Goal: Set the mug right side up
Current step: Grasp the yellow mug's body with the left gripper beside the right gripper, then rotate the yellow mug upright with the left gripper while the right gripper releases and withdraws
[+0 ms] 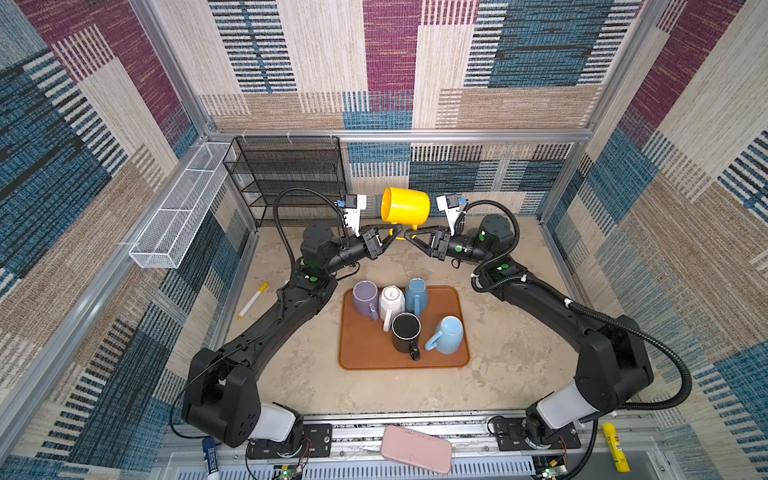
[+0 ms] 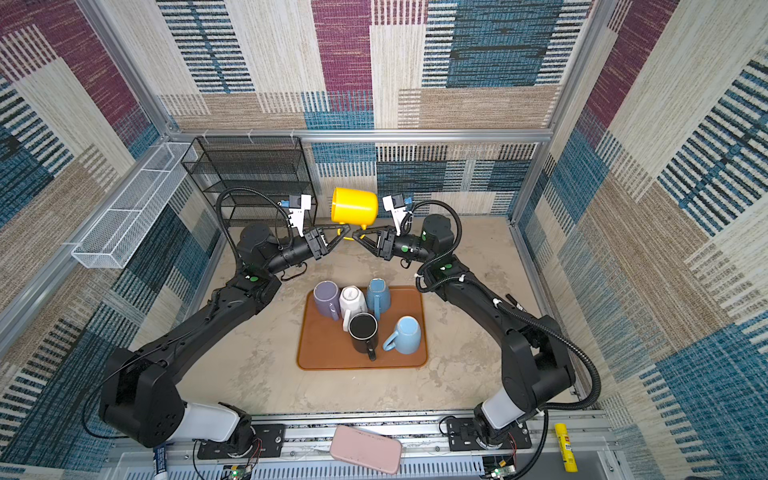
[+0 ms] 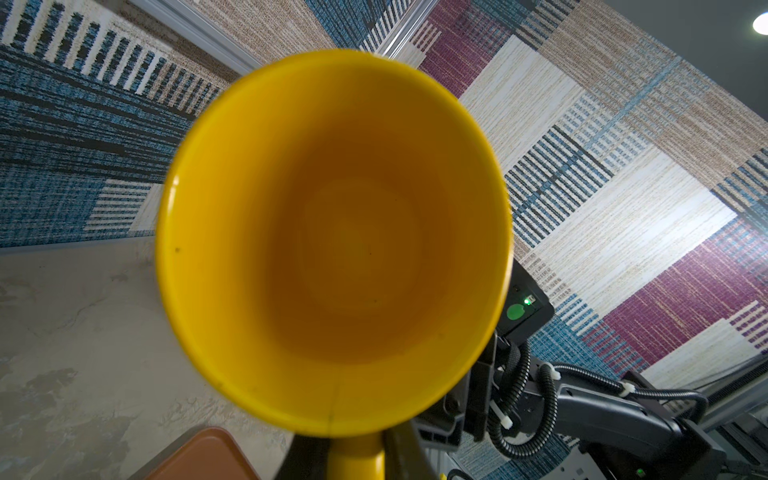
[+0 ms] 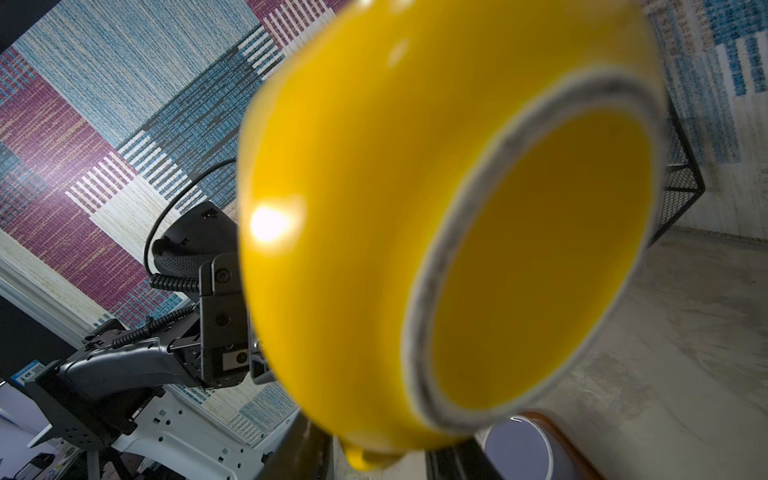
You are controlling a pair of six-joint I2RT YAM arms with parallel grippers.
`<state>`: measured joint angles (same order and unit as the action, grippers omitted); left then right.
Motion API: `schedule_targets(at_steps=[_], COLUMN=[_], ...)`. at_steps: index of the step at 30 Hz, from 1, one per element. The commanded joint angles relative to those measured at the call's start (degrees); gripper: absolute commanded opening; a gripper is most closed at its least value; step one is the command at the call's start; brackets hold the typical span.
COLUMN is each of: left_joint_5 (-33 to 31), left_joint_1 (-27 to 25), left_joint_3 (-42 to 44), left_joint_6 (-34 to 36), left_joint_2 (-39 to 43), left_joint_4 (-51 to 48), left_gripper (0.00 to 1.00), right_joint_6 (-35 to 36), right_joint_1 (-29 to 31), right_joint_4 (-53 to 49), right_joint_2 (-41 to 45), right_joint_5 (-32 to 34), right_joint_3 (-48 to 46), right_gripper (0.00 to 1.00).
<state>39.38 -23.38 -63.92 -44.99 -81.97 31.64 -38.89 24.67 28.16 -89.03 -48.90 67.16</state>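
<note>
At my remote console: a cell walled in patchwork carpet (image 1: 390,62) of blue, maroon and beige on an aluminium frame (image 1: 415,135), over a mottled beige worktop (image 1: 519,340).

One black mesh rack (image 1: 291,178) stands at the worktop's far left corner. One white wire basket (image 1: 178,216) hangs along the left wall.

One brown tray (image 1: 361,353) lies mid-worktop and carries five mugs: lavender (image 1: 365,297), white (image 1: 391,300), dark blue (image 1: 416,294), black (image 1: 406,330) and pale blue (image 1: 448,334).

A sixth, the yellow mug (image 1: 406,205), hangs on its side in the air beyond the tray's far edge, handle down (mouth toward my left wrist camera, base toward the right one). My left gripper (image 1: 395,232) is clamped on that handle. My right gripper (image 1: 409,235) has its jaws slightly parted on either side of it.

One pink pad (image 1: 415,449) lies beyond the worktop's near edge. One yellow-capped white marker (image 1: 252,300) lies by the left edge. One yellow glue stick (image 1: 614,446) sits past the near right corner, its label too small to read.
</note>
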Motion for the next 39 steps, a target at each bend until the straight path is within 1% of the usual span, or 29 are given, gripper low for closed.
schedule_targets(at_steps=[1,6,12,14,15,18,23,26,29,35,39], left_joint_5=[0.0,-1.0,-4.6,-5.7,-8.2,-11.8,-22.0,-28.2,-32.8,-37.5,-37.7], left_joint_1=[0.0,-0.1,-0.2,-0.4,-0.6,-2.0,-5.5,-7.6,-9.1,-11.4,-12.5], left_joint_3=[-1.0,-1.7,-3.9,-5.1,-5.8,-8.4,-15.0,-18.8,-22.3,-33.3,-43.6], left_joint_6=[0.2,1.0,3.8,5.3,6.0,8.9,13.3,14.1,13.6,12.3,12.6], left_joint_2=[0.2,0.0,-0.1,-0.4,-0.5,-1.4,-4.1,-6.3,-9.0,-17.8,-26.0], left_joint_4=[6.1,4.1,-5.2,-8.9,-10.5,-16.6,-29.1,-34.4,-38.5,-48.7,-57.1], left_gripper=[0.00,0.00,0.00,0.00,0.00,0.00,0.00,0.00,0.00,0.00,0.00], right_joint_6=[0.1,0.1,1.6,3.1,4.1,7.4,13.1,15.1,16.8,18.2,18.5], right_joint_1=[-0.3,-1.0,-2.5,-3.4,-3.8,-6.2,-10.0,-12.2,-13.8,-15.7,-16.0], right_joint_4=[-1.4,-1.7,-4.3,-6.3,-7.7,-12.8,-22.6,-26.5,-30.3,-34.7,-36.6], right_joint_2=[-0.2,0.2,1.6,2.3,2.7,4.0,6.3,7.3,8.0,9.3,9.3], right_joint_5=[-0.6,-0.4,0.0,0.4,0.6,1.8,7.1,9.7,13.0,18.8,22.6], right_joint_3=[-0.3,-0.8,-2.0,-2.2,-2.1,-1.0,2.0,3.4,4.7,5.2,5.2], right_gripper=[0.37,0.38,0.37,0.37,0.37,0.37,0.38,0.37,0.38,0.37,0.37])
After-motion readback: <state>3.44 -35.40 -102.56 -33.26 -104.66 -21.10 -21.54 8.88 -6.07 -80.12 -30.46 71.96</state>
